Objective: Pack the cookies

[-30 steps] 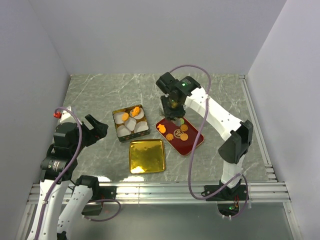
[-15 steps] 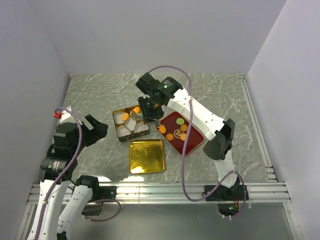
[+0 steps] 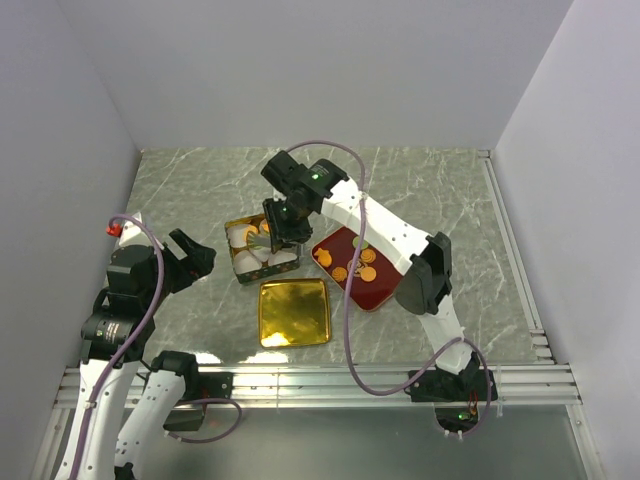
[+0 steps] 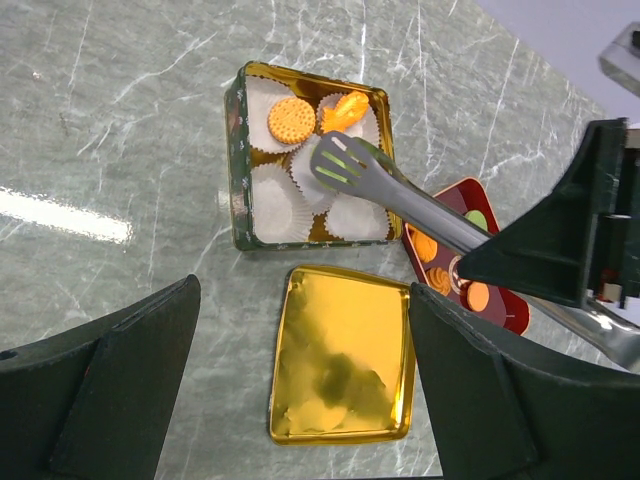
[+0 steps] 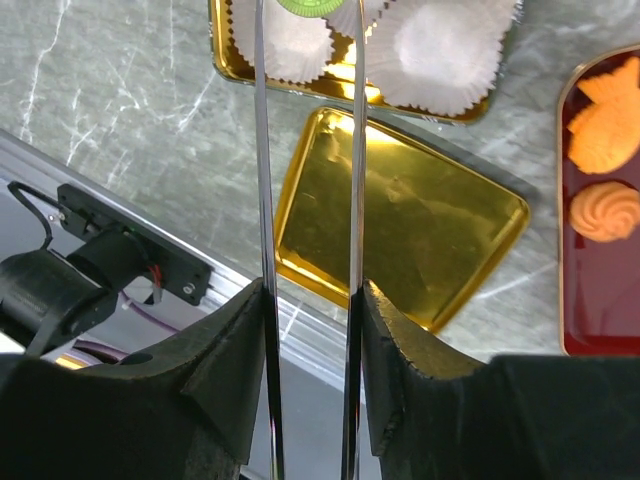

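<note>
- The left claw (image 3: 195,256) hung over the table's left side with its fingers spread wide and nothing between them, well apart from the work.
- A gold-rimmed tin (image 4: 235,150) stood right of it, lined with white paper cups (image 4: 275,195). A round orange cookie (image 4: 291,119) and an irregular orange one (image 4: 345,108) lay in the far cups.
- Tongs (image 4: 400,195) reached over the tin's middle, their slotted tips closed on a green cookie (image 5: 310,6) above an unfilled cup.
- The right claw (image 3: 282,222) was pressed against the tongs' two arms and squeezed them together; it touched no cookie itself.
- The tin's gold lid (image 4: 345,355) lay flat on the table just in front of the tin.
- A red tray (image 3: 385,285) sat just right of the tin with the remaining cookies (image 3: 355,270) on it, orange ones and one green, so the packing looked less than half done.
- The likeliest slip was at the release. Let go too high or off-centre, the green cookie could land on edge between cups or on top of a packed one.
- The tong tips could also snag a light paper cup on the way out and drag it askew.
- A harder squeeze risked cracking the biscuit. A slacker one risked dropping it early.
</note>
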